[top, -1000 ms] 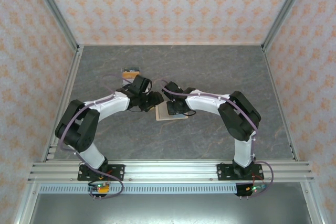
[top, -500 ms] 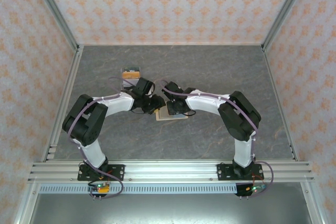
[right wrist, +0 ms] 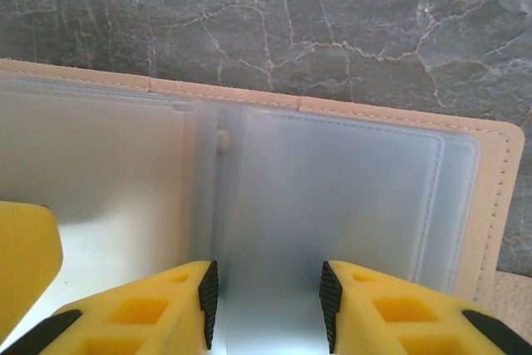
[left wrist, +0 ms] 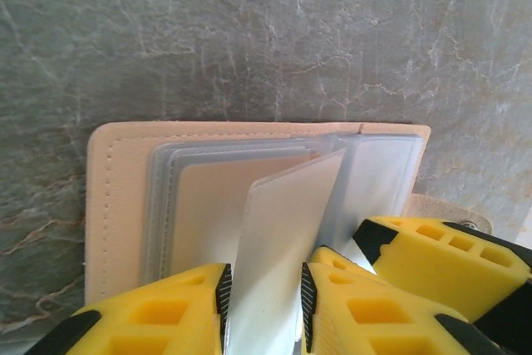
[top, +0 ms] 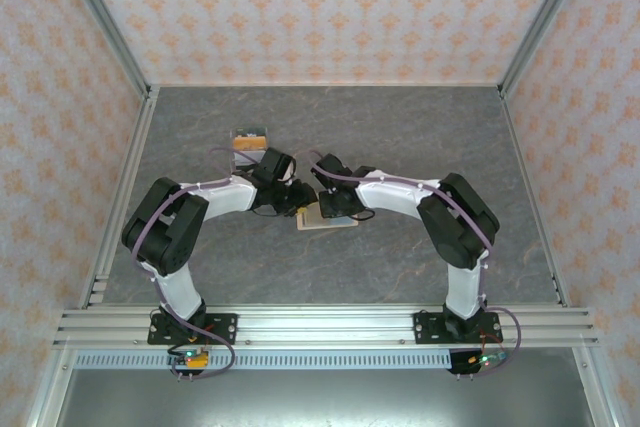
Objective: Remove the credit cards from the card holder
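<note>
From above, the holder lies spread open on the grey worktop, near its middle, with both arms bent in over it. The left gripper is at its left edge and the right gripper is over it. A small pile of cards lies behind the left arm, apart from the holder.

The left wrist view gives the detail that the top view is too small for. The left gripper is open around a pale leaf lifted up off the stack of clear pockets, with a pad on either side of it. I cannot tell whether the leaf is a card or a sleeve. A yellow finger of the other gripper sits just to the right.

The right wrist view shows the right gripper with its fingers apart. It grasps nothing and is set down on the holder's clear pocket beside the fold, within the beige rim.
</note>
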`<action>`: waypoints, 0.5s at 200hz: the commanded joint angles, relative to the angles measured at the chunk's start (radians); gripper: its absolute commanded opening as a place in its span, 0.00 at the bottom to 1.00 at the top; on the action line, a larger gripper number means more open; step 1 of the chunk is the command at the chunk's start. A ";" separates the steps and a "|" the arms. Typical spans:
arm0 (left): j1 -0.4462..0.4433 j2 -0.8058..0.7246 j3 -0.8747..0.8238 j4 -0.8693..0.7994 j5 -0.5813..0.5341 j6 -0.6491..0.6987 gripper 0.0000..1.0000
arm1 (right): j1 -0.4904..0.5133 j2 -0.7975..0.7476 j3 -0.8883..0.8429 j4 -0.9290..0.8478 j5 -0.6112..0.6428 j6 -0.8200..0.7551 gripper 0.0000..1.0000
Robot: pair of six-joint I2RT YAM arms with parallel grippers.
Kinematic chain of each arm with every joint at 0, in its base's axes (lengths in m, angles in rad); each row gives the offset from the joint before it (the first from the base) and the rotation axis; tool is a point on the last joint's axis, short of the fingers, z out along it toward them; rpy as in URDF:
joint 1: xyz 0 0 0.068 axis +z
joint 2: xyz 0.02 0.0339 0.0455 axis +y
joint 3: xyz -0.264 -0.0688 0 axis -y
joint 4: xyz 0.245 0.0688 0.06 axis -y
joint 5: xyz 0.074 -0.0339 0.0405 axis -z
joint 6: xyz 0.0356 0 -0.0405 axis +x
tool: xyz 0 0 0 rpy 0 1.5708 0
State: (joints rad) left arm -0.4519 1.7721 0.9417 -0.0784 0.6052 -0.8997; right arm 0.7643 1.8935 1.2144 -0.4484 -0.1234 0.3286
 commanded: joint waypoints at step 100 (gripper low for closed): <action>-0.073 0.057 0.109 0.147 0.149 -0.076 0.41 | -0.104 -0.387 -0.289 0.236 0.001 0.118 0.50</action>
State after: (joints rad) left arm -0.5007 1.8034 1.0008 0.0181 0.7109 -0.9577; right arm 0.6735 1.5917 0.9714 -0.3023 -0.1699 0.4122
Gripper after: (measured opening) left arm 0.398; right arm 0.489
